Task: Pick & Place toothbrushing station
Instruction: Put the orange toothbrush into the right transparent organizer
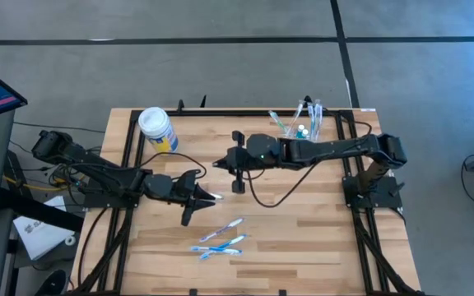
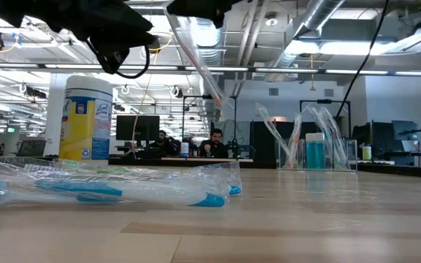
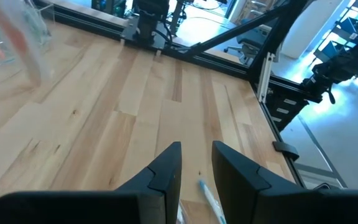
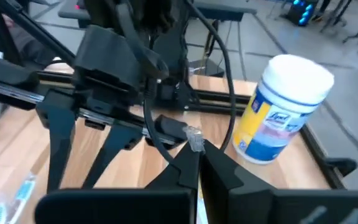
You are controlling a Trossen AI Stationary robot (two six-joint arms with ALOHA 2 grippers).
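Right gripper [image 1: 219, 164] clamped on one wrapped toothbrush [image 2: 199, 66]; left gripper [image 1: 211, 196] empty, its fingers apart.

Seen from above, the right gripper hung just short of the table's [image 1: 319, 238] centre toward 12 o'clock, its fingers pressed together on the crinkled clear wrapper, the brush dangling tilted below it. One left gripper hovered just off centre toward 9 o'clock, nothing between its fingers. One clear plastic cup [image 1: 303, 130] stood upright at 1 o'clock near the far edge, holding about four toothbrushes; the exact count was hard to tell. Three more wrapped toothbrushes [image 1: 220, 241] lay close together at 6 o'clock. One white-lidded yellow-and-blue wipes canister [image 1: 157, 129] stood at 11 o'clock, well apart from the cup.
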